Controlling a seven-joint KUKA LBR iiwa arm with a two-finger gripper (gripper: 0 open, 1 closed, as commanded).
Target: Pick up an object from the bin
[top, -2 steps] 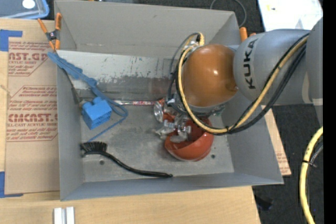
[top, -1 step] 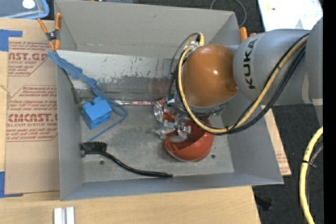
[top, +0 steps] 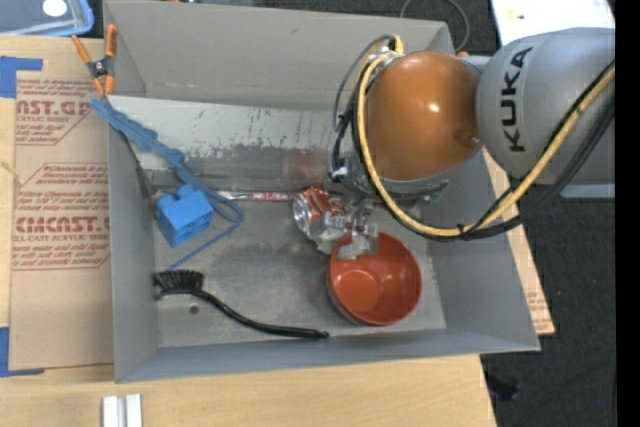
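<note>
Jaws sit under the orange wrist cover (top: pixel 420 115), at the crumpled silver-and-red can (top: pixel 320 215) mid-bin, just beside the red bowl (top: pixel 385 290). We can't tell if they're spread or pinching. We'd centre on the can, clear the bowl rim, squeeze gently, lift straight.

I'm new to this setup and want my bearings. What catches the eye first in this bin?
The arm's glossy orange wrist cover looms over the right-centre of the bin. Just below it sits a red bowl, with a crumpled silvery thing at its upper-left rim. A blue block lies at the left.
</note>
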